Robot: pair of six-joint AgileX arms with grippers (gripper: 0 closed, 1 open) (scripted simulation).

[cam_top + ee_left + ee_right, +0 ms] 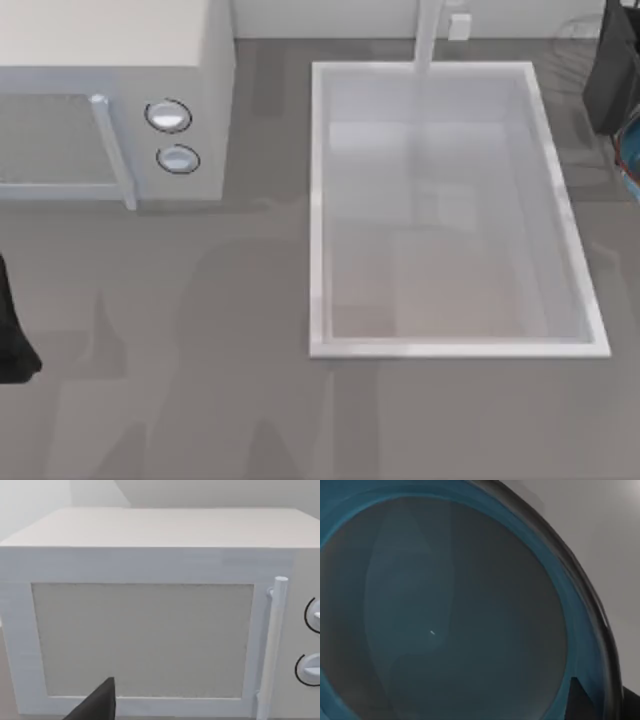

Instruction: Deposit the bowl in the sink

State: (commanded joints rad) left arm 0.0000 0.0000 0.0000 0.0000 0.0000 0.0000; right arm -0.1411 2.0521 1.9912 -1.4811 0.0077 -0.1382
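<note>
A sliver of the teal-blue bowl (631,152) shows at the far right edge of the table, to the right of the sink (318,210) and partly under my right arm (612,70). The right wrist view looks straight down into the bowl (445,620) from very close, showing its dark blue inside and its dark brown rim. The sink is a large white basin with a pale raised rim and nothing in it. My left arm (14,340) is parked at the left edge of the table.
A white microwave (110,50) with two round knobs stands at the back left, and its door and handle face the left wrist camera (150,640). A white faucet post (428,35) rises at the sink's far short side. Grey tabletop lies in front.
</note>
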